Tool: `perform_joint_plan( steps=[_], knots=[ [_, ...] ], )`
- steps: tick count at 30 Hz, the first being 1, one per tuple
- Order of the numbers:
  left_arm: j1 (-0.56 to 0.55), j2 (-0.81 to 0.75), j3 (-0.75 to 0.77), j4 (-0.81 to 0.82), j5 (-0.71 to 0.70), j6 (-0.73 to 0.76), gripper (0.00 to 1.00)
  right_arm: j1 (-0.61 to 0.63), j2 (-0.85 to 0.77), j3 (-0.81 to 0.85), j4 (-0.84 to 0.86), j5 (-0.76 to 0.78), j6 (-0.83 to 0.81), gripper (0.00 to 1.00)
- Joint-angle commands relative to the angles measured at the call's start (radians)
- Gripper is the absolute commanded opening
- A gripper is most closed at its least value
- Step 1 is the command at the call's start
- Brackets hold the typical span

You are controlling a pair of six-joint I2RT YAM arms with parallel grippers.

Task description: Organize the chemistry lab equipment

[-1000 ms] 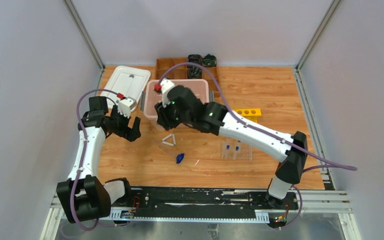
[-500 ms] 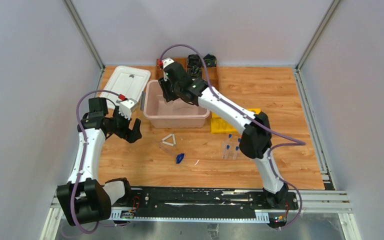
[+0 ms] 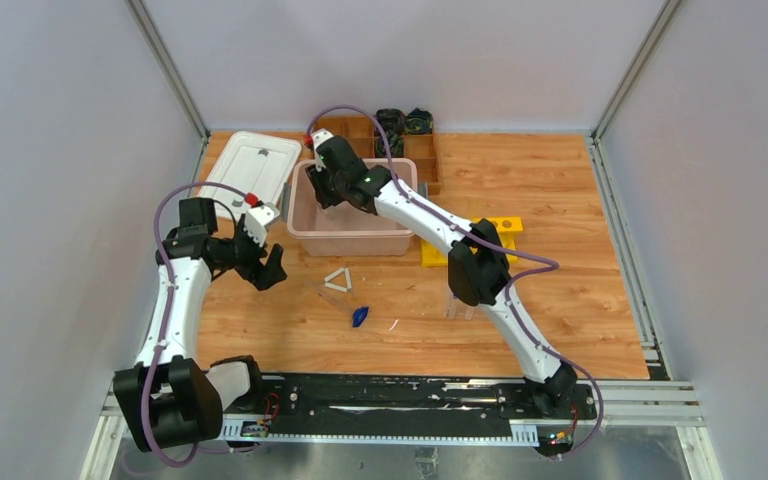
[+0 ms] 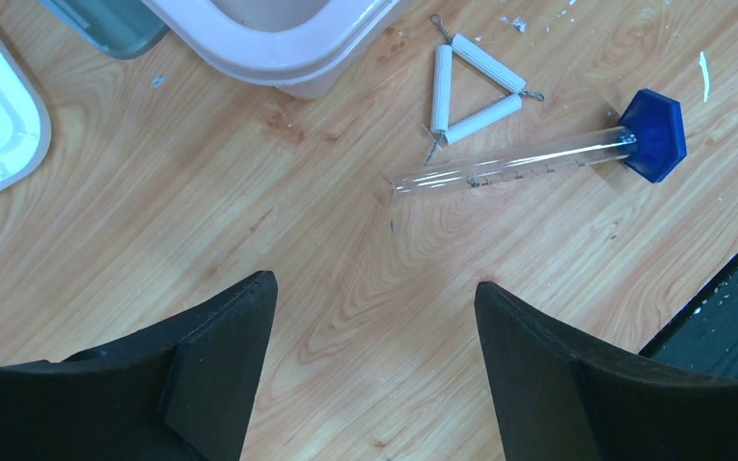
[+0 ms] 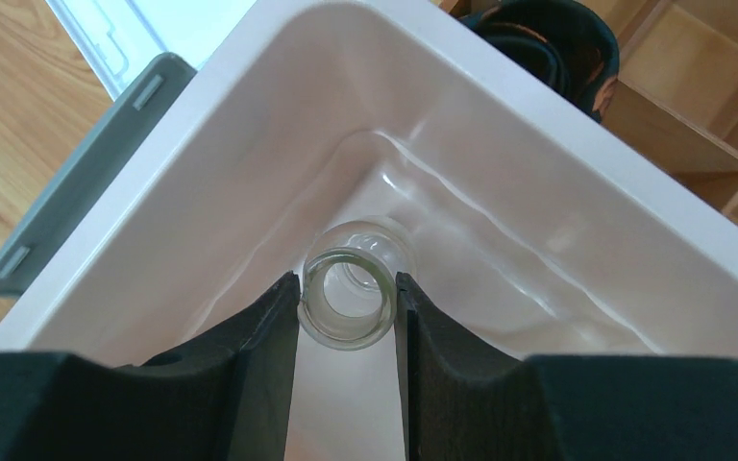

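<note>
Right wrist view: right pincer [image 5: 346, 305] is clamped on a small clear glass vessel [image 5: 357, 245], mouth toward the camera, held low inside the pale bin [image 5: 500, 125] near one corner.
Left wrist view: left pincer [image 4: 370, 293] hangs over bare wood of the surface [image 4: 154, 221], jaws wide apart with nothing between them.
Bin contents: no other piece shows in the part of the bin that can be seen; the arm hides the rest.
Out on the surface: white triangle [image 4: 441, 84] sits just beside the bin; just beside it, a clear graduated tube [image 4: 514, 163] lies on its side, its blue hexagonal foot [image 4: 655, 133] attached.
Further right: a clear holder [image 3: 457, 308] is half hidden behind the right arm; a yellow rack [image 3: 500, 224] sits at the bin's right end.
Lid: white lid [image 3: 250, 165] lies off the bin, to its left.
Progress: early, by my reading. The vessel is in the bin but not yet released; the triangle, tube and holder remain, and probably the lid last.
</note>
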State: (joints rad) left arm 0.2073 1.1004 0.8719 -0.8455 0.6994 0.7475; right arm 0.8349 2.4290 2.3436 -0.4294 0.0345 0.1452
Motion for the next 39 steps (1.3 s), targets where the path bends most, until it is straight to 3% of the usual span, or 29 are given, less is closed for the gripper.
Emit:
perform_joint_plan(
  steps=[1, 7, 11, 13, 17, 27, 32, 39],
  knots=[
    [0.004, -0.006, -0.007, -0.005, 0.038, 0.052, 0.8, -0.018, 0.035, -0.018, 0.126, -0.07, 0.016, 0.1],
    [0.004, -0.024, -0.018, -0.017, 0.05, 0.071, 0.82, -0.017, -0.022, -0.046, 0.143, -0.093, 0.021, 0.5],
    [0.004, -0.06, -0.027, -0.027, 0.054, 0.083, 0.85, -0.006, -0.137, -0.105, 0.152, -0.069, 0.009, 0.7],
    [0.004, -0.07, -0.023, -0.027, 0.046, 0.072, 0.85, 0.005, -0.201, -0.136, 0.148, -0.054, -0.007, 0.75],
    [0.004, -0.084, -0.001, -0.027, 0.017, 0.032, 0.86, 0.041, -0.357, -0.26, 0.127, -0.019, -0.038, 0.77],
    [0.006, -0.09, 0.054, -0.03, -0.071, -0.013, 0.89, 0.245, -0.765, -0.891, 0.154, 0.119, 0.001, 0.77],
    [0.006, -0.097, 0.06, -0.039, -0.075, -0.025, 0.9, 0.346, -0.786, -1.061, 0.135, 0.191, 0.129, 0.77],
    [0.006, -0.117, 0.055, -0.064, -0.08, -0.013, 0.9, 0.386, -0.66, -1.052, 0.086, 0.193, 0.244, 0.72]
  ],
)
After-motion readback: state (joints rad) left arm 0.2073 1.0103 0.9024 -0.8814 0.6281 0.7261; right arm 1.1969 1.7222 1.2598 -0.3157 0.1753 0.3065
